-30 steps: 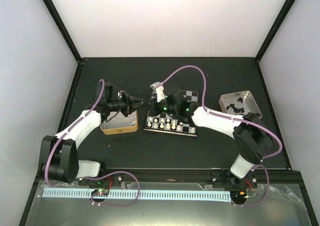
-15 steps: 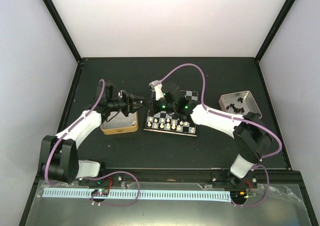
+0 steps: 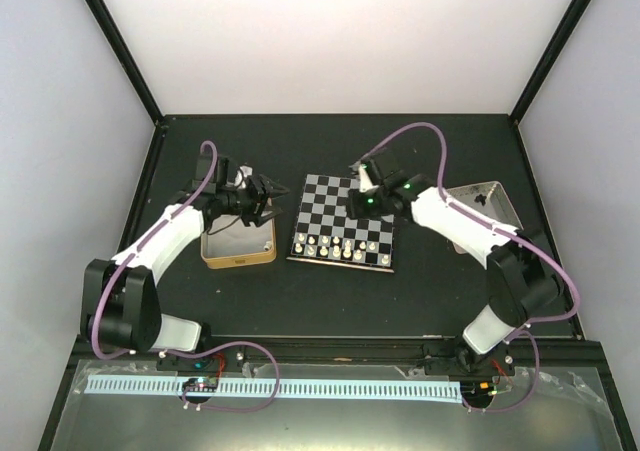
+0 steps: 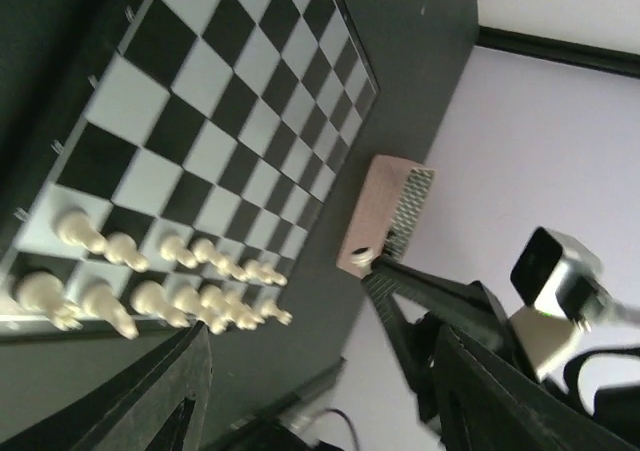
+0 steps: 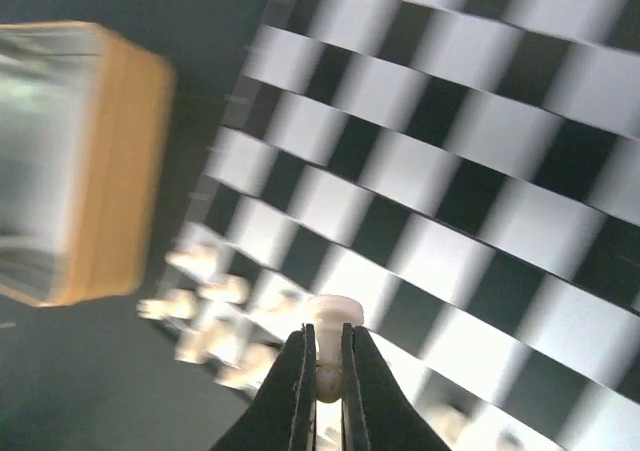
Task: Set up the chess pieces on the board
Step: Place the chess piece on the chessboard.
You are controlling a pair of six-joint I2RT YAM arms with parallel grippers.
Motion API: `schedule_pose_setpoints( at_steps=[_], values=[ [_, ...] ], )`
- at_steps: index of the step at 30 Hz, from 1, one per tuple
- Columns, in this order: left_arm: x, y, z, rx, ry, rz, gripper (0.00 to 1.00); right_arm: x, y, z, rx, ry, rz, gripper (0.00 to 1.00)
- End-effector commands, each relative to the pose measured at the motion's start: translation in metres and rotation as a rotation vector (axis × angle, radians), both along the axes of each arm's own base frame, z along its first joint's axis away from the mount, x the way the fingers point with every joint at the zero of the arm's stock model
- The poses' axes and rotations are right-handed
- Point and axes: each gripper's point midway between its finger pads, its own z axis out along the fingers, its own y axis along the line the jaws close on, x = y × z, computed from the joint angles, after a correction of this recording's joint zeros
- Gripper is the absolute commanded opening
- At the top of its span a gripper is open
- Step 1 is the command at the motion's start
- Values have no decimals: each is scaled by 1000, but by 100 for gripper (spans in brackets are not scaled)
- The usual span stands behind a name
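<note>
The board point(image 3: 330, 199) lies mid-table, with cream-white chess pieces point(image 3: 335, 248) lined up in its two nearest rows. My right gripper point(image 3: 357, 208) hovers over the board's right half. In the right wrist view it point(image 5: 323, 363) is shut on a small cream-white piece point(image 5: 335, 314), above the chequered squares point(image 5: 450, 151). My left gripper point(image 3: 277, 196) is open and holds nothing, above the far right corner of the gold-sided tin point(image 3: 238, 256). In the left wrist view its fingers point(image 4: 160, 391) frame the rows of white pieces point(image 4: 170, 286) and the right arm's held piece point(image 4: 364, 257).
A pinkish-silver tin point(image 3: 490, 199) sits right of the board, half hidden by the right arm, with a dark piece inside; it shows as a pink box point(image 4: 385, 211) in the left wrist view. Black frame rails edge the table.
The grippers met over the board's left edge. Since then the left has opened and stayed about where it was, and the right has shut on the cream piece and carried it right.
</note>
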Motion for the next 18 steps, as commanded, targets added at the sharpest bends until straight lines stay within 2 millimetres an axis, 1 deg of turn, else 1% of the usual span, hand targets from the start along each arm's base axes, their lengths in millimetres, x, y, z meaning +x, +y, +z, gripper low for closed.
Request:
schedule_pose_setpoints(
  at_steps=[1,3,5,9,11,14,18],
  values=[
    [5,26,-7,278,-158,-55,63,-28,-90,-42,-270,227,-125,1],
    [6,38,-9,380,-212,-57,63,-33,-109,-50,-347,258,-155,1],
    [3,47,-8,449,-247,-61,64,-36,-118,-55,-389,276,-167,1],
    [-1,57,-10,536,-281,-87,64,-46,-116,-72,-407,362,-125,2],
    [-3,60,-13,562,-276,-97,64,-51,-118,-78,-421,385,-119,2],
    [-4,62,-19,580,-263,-111,64,-55,-125,-85,-458,398,-121,3],
    [-3,60,-27,575,-240,-129,63,-54,-123,-93,-464,416,-111,4]
  ],
)
